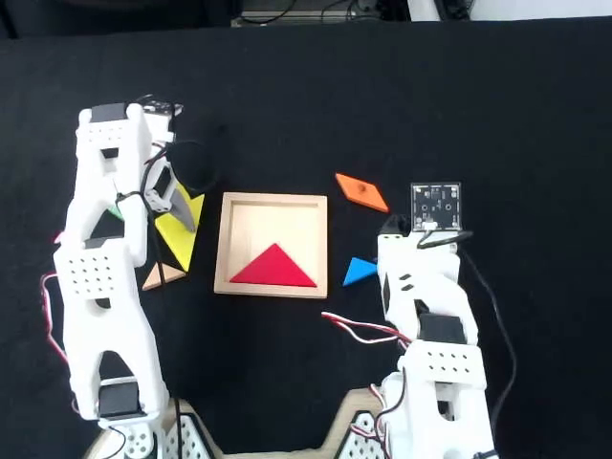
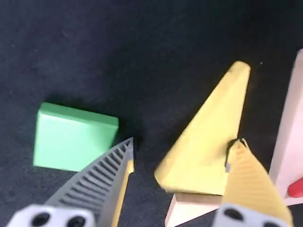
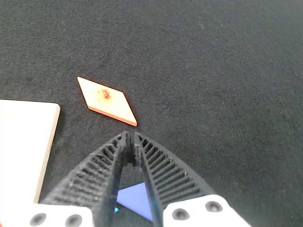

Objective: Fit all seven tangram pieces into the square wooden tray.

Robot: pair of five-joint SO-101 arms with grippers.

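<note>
Left gripper (image 2: 184,142), jaws spread astride the yellow triangle (image 2: 208,127) just beside the wooden tray (image 1: 273,198), should close squarely on its edges before lifting, while the right gripper (image 3: 129,139) hangs closed, empty.

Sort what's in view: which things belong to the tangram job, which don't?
Job: square wooden tray, red triangle inside it, yellow triangle, green square, orange parallelogram, blue triangle, pale wooden triangle.
Lying about: black tablecloth, cables at the far edge.
</note>
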